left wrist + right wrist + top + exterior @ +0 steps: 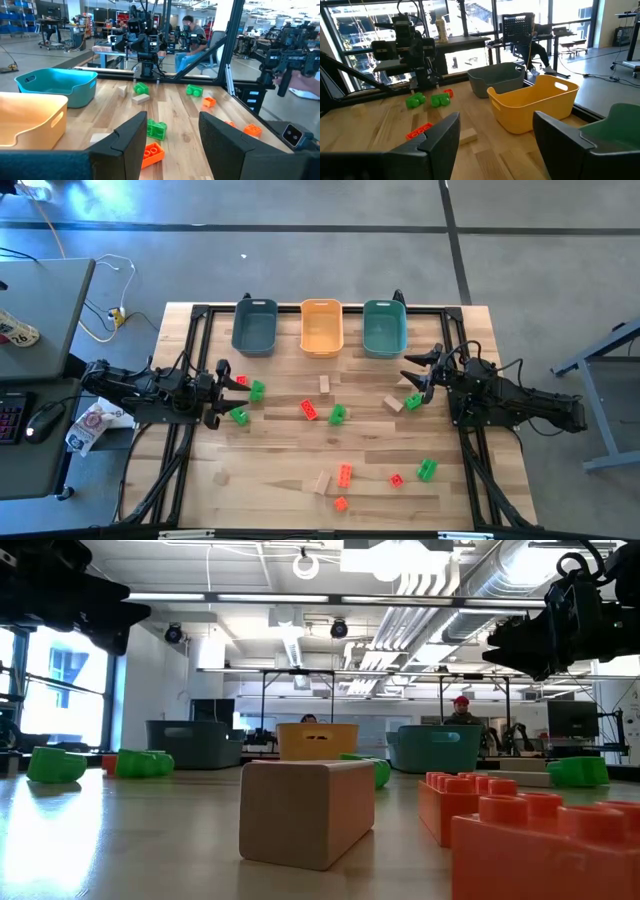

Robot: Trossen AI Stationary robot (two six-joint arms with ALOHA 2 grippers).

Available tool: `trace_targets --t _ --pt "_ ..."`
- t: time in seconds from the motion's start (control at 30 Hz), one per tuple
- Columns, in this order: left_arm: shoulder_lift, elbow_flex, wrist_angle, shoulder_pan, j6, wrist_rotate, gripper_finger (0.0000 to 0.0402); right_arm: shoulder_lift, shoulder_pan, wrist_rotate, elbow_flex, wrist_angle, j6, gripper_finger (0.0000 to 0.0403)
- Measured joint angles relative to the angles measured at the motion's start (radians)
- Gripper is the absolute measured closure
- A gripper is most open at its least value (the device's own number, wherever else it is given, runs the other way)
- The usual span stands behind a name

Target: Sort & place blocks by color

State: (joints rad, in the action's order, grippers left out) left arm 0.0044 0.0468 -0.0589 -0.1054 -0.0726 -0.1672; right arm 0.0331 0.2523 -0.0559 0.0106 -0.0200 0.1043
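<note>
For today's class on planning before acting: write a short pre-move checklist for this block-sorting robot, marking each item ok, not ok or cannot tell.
1. Left gripper open, nothing between its fingers: ok.
2. Right gripper open, holding nothing: ok.
3. Orange bin empty and upright between the two teal bins: ok.
4. Blocks still on the table, none sorted: not ok.
5. Green block lies near the left gripper, unobstructed: ok.
6. Which bin takes which colour: cannot tell.

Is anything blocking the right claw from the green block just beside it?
Nothing visible does. The right claw, open, is next to the green block with a tan block partly under its finger; another tan block lies just past it.
</note>
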Motion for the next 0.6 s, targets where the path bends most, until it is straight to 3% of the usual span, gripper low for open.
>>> trace_targets --t 0.47,0.6 --pt "0.0 0.0 0.001 0.0 0.005 0.0 0.0233 0.0 0.0 0.0 0.0 -0.003 0.002 0.0167" --pt "0.0 0.0 0.001 0.0 -0.01 0.0 0.0233 0.0 0.0 0.003 0.0 -0.007 0.127 0.0167"
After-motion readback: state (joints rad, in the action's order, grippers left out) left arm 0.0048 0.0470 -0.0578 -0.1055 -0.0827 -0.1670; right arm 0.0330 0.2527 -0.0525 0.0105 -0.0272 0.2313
